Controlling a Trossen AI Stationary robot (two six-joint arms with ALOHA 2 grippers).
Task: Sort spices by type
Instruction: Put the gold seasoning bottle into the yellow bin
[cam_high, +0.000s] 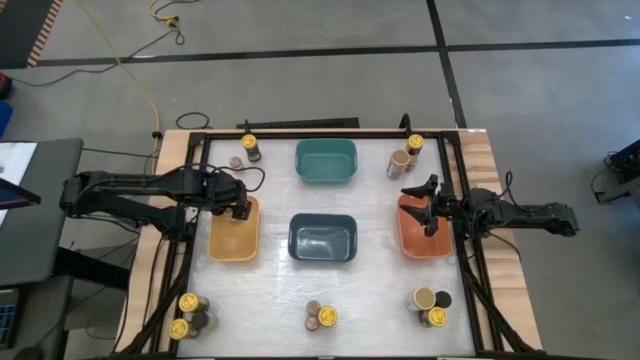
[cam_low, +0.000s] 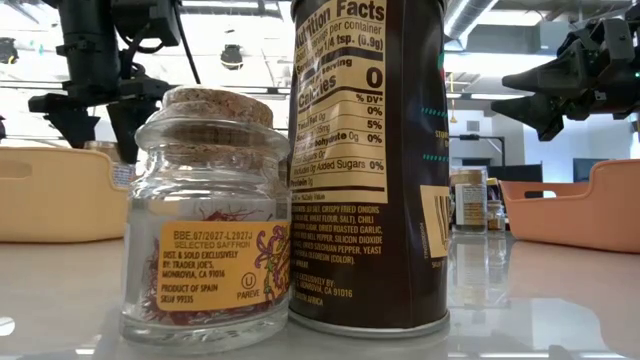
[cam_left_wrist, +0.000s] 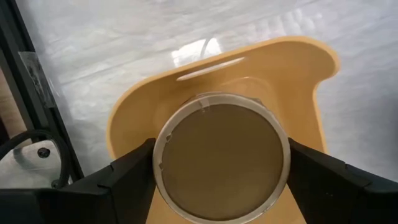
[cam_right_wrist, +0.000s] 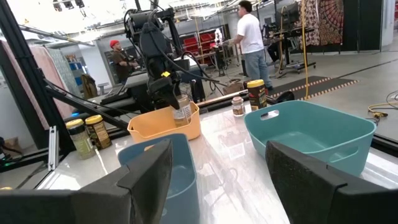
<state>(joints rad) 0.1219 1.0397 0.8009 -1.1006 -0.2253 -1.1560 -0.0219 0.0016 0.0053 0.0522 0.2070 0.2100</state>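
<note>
My left gripper (cam_high: 240, 210) points down over the far end of the yellow bin (cam_high: 232, 240). Its fingers stand open on either side of a wide tan-topped spice jar (cam_left_wrist: 221, 155), whose lower part is inside the bin. My right gripper (cam_high: 430, 205) waits open and level above the orange bin (cam_high: 420, 240) with nothing between its fingers. Other spice jars stand in small groups at the far left (cam_high: 245, 148), far right (cam_high: 405, 155), near left (cam_high: 188, 312), near middle (cam_high: 320, 317) and near right (cam_high: 432, 305). My left gripper's fingers (cam_left_wrist: 134, 174) come from above and stand close against the two sides of the jar's round top (cam_left_wrist: 163, 155). Whether they touch it, I cannot tell. The jar is upright, its lower part inside the yellow bin (cam_left_wrist: 261, 53).
A teal bin (cam_high: 325, 160) stands at the far middle and a dark-blue bin (cam_high: 322, 238) at the centre. A cork-topped glass jar (cam_low: 215, 215) and a dark jar (cam_low: 368, 160) fill the low view. Black frame rails run along both table sides. People stand beyond the table.
</note>
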